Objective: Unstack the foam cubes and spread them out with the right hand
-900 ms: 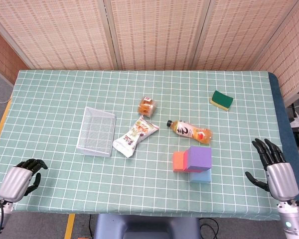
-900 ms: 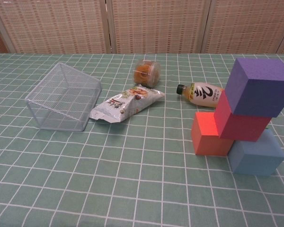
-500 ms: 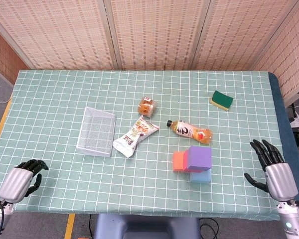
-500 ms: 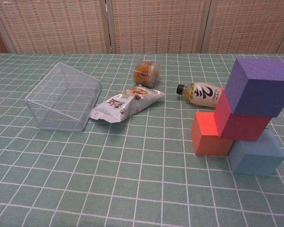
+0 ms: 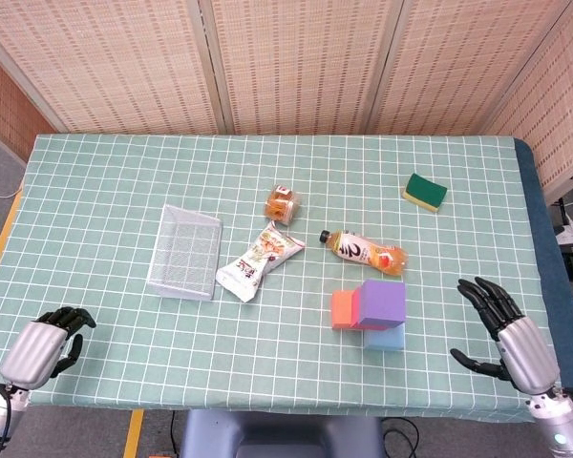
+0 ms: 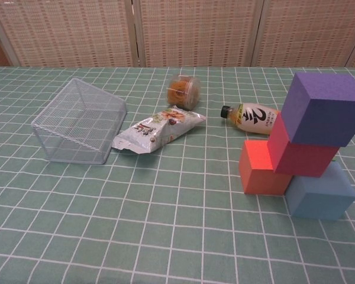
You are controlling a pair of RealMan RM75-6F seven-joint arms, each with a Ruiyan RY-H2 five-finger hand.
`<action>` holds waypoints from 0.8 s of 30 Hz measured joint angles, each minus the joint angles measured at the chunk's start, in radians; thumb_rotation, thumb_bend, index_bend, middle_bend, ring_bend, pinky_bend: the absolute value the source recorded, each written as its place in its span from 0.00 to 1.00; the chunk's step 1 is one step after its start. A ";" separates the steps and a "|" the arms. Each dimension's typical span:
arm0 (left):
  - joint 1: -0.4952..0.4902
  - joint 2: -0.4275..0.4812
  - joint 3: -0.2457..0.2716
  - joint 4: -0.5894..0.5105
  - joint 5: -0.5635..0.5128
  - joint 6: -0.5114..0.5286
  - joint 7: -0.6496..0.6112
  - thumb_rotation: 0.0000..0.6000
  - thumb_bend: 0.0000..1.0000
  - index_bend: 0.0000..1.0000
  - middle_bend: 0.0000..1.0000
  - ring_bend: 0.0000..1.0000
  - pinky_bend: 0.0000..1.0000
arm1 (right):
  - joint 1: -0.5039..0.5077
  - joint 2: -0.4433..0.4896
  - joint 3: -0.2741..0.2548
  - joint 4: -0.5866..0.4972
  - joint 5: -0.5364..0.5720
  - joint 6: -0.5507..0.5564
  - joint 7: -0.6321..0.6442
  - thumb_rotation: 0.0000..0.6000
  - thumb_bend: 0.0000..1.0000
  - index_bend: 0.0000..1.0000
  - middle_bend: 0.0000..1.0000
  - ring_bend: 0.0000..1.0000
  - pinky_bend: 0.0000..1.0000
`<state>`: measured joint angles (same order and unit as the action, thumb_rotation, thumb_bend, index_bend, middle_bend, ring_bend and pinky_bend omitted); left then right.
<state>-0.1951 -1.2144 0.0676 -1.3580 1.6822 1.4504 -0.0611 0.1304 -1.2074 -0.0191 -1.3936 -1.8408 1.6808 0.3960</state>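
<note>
Purple cube (image 6: 322, 108) tops the stacked foam cubes (image 6: 302, 155); right hand (image 5: 508, 327) spread, empty.

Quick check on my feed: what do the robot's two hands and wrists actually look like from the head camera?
Both match: the left hand and the right hand have a smooth silver-grey shell over the back and black, segmented fingers. Each sits on a silver-grey cylindrical wrist; the right one shows a small blue dot near the frame's bottom edge. No sleeves are visible.
</note>
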 measured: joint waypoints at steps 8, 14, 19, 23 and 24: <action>0.001 0.005 -0.001 -0.002 -0.005 -0.002 -0.008 1.00 0.68 0.42 0.34 0.30 0.47 | 0.103 -0.023 0.005 -0.035 -0.033 -0.092 0.005 1.00 0.06 0.03 0.06 0.00 0.08; 0.004 0.013 0.000 -0.011 -0.001 0.007 -0.008 1.00 0.68 0.42 0.34 0.30 0.47 | 0.175 -0.048 0.020 -0.098 -0.025 -0.200 -0.058 1.00 0.06 0.06 0.06 0.00 0.08; 0.005 0.015 0.000 -0.013 -0.001 0.008 -0.011 1.00 0.68 0.42 0.34 0.30 0.47 | 0.212 -0.079 0.046 -0.137 0.020 -0.266 -0.121 1.00 0.06 0.09 0.07 0.00 0.09; 0.006 0.017 -0.001 -0.013 0.000 0.012 -0.015 1.00 0.68 0.42 0.34 0.30 0.47 | 0.232 -0.102 0.063 -0.149 0.063 -0.301 -0.160 1.00 0.06 0.18 0.11 0.06 0.29; 0.006 0.017 -0.001 -0.013 0.000 0.013 -0.016 1.00 0.68 0.42 0.34 0.30 0.47 | 0.234 -0.109 0.068 -0.149 0.072 -0.304 -0.170 1.00 0.06 0.22 0.15 0.13 0.39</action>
<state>-0.1889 -1.1973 0.0669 -1.3705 1.6821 1.4632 -0.0768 0.3649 -1.3167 0.0485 -1.5427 -1.7690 1.3769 0.2260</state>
